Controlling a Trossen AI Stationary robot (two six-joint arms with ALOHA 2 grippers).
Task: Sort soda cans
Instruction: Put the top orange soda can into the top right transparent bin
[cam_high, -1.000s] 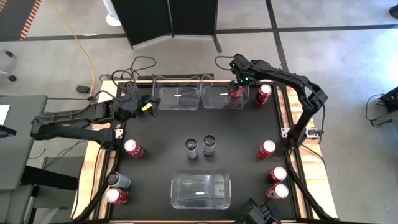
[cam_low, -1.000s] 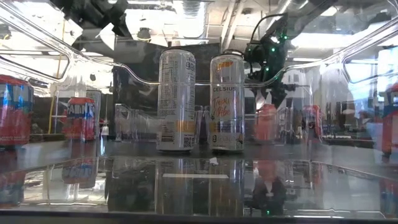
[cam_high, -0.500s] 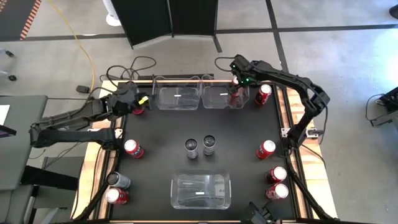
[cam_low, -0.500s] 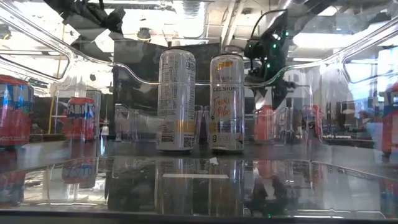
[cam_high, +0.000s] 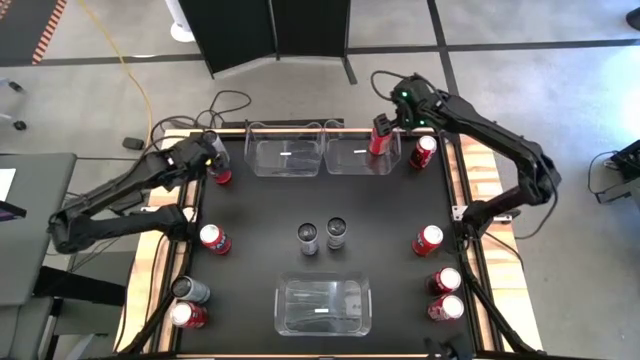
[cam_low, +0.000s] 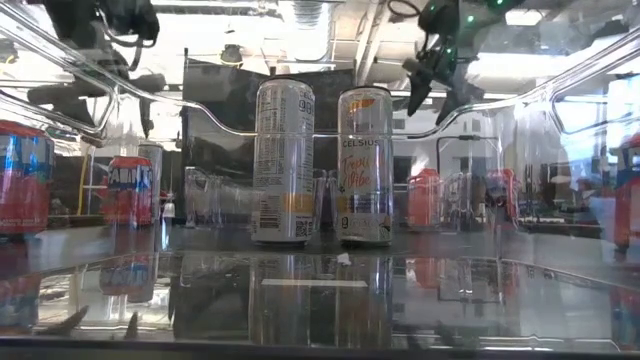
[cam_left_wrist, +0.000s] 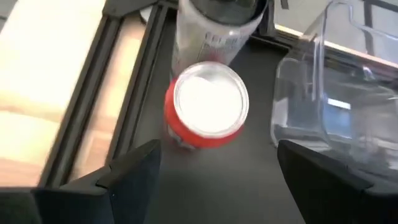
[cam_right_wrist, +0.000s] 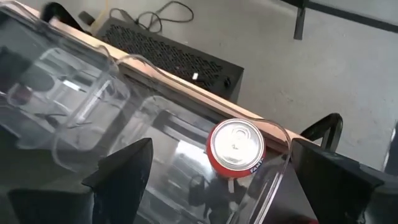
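Note:
A red soda can (cam_right_wrist: 236, 149) with a silver top stands upright on its base in the far right clear bin (cam_high: 350, 160). My right gripper (cam_right_wrist: 227, 180) hangs open above it, clear of it. At the table's far left corner stands another red can (cam_left_wrist: 206, 107), with a silver can (cam_left_wrist: 217, 25) just behind it. My left gripper (cam_left_wrist: 217, 186) is open, above and just short of the red can, touching nothing. Two tall silver cans (cam_high: 322, 235) stand at the table's middle.
An empty clear bin (cam_high: 287, 157) stands beside the far right one, and a third bin (cam_high: 322, 305) sits at the near edge. Red cans (cam_high: 437, 262) stand along the right edge, one (cam_high: 425, 150) beside the far right bin. Red and silver cans (cam_high: 195, 290) stand along the left.
My right gripper has risen away from the red can in the far right bin. The can stays standing there. My left gripper has swung toward the table's left edge and tipped downward, ending over the red can at the far left corner.

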